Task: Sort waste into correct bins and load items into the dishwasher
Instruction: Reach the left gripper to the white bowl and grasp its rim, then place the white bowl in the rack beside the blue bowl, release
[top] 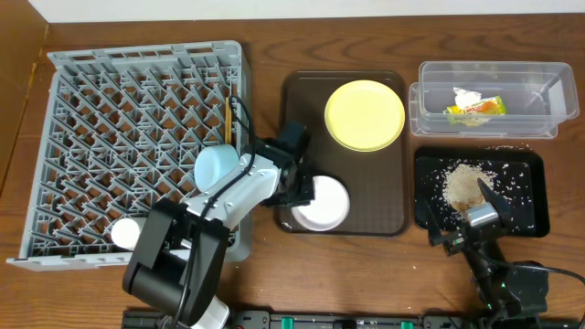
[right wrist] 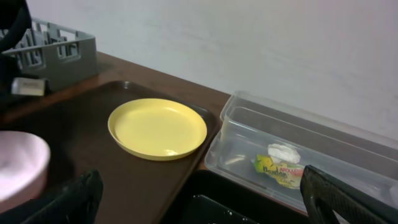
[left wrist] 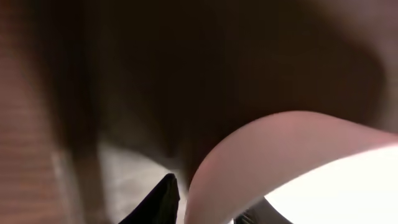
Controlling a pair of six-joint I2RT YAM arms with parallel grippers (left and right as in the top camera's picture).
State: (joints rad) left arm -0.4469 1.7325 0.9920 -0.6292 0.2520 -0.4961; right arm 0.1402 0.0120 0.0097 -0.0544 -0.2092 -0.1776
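My left gripper (top: 300, 190) pinches the left rim of the white bowl (top: 322, 203) on the brown serving tray (top: 297, 100). In the blurred left wrist view the gripper (left wrist: 208, 200) has one finger (left wrist: 165, 198) outside the bowl's wall (left wrist: 298, 155) and one inside. The yellow plate (top: 365, 114) lies at the tray's far end. In the grey dish rack (top: 110, 100) are a light blue bowl (top: 218, 164) and the chopsticks (top: 228, 119). The clear tub (top: 430, 100) holds the wrapper (top: 477, 110) and paper scrap (top: 466, 95). Rice crumbs (top: 463, 183) cover the black tray (top: 530, 219). My right gripper (top: 460, 212) stands open and empty over that tray's near left corner.
A white object (top: 123, 233) sits near the middle of the rack's near side. From the right wrist I see the plate (right wrist: 157, 127), the tub (right wrist: 249, 124) with the wrapper (right wrist: 280, 171), the white bowl (right wrist: 18, 162) and the rack (right wrist: 56, 53). Bare wood runs along the table's front.
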